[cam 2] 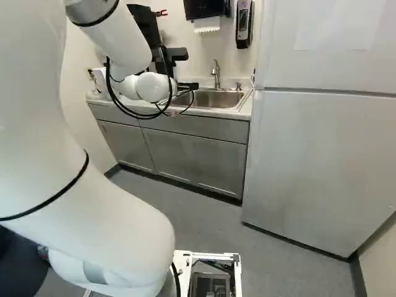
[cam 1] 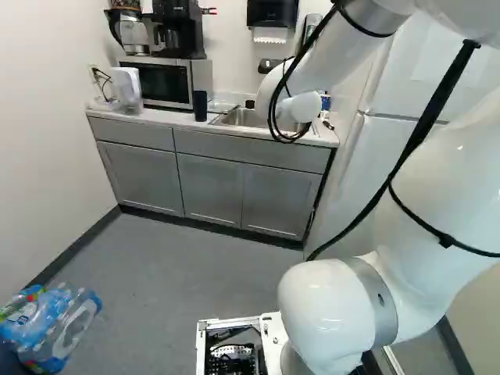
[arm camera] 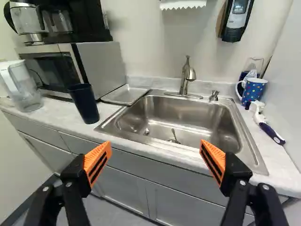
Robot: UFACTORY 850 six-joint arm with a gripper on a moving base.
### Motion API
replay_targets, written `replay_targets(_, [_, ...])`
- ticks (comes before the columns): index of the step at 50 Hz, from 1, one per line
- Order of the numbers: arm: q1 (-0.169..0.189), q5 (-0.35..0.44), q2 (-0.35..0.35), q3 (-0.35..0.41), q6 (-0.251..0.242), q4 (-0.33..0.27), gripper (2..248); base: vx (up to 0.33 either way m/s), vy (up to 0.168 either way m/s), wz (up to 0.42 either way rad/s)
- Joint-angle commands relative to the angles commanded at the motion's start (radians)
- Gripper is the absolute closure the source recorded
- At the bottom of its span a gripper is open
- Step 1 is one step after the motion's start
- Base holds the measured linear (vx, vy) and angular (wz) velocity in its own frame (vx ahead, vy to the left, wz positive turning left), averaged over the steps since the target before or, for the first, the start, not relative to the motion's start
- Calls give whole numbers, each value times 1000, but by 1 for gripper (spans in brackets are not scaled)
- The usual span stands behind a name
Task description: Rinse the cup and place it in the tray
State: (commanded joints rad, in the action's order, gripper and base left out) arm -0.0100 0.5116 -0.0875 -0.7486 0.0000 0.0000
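On the counter, between the pitcher (arm camera: 21,87) and the sink (arm camera: 188,117), the dark cup (arm camera: 84,103) stands upright and unheld, with the metal tray (arm camera: 125,94) just behind it, beside the microwave (arm camera: 77,68). Your gripper (arm camera: 156,145) has its orange-padded fingers wide apart with nothing between them, pointed at the basin rather than the cup, so the step in hand looks like lining up for the grasp. Swing across too low and a finger could clip the cup's side and tip it, perhaps over the counter's front edge. Close off-centre and one pad would shove it into the tray before the other arrives. The walls seem to narrow toward the base, so a light grip may let it slide down, more so once wet. At the faucet (arm camera: 187,77), rushing the reach under the spout could knock the rim against it. Watch the loose black cables (cam 2: 137,115) along your arm too; a low sweep might snag them on the counter (arm camera: 56,120).
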Motion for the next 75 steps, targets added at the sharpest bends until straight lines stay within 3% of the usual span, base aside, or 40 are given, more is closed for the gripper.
replay_targets(52, [47, -139, 2, -113, 0, 0, 3, 0, 0, 0])
replay_targets(75, [66, -152, 7, -167, 0, 0, 3, 0, 0, 0])
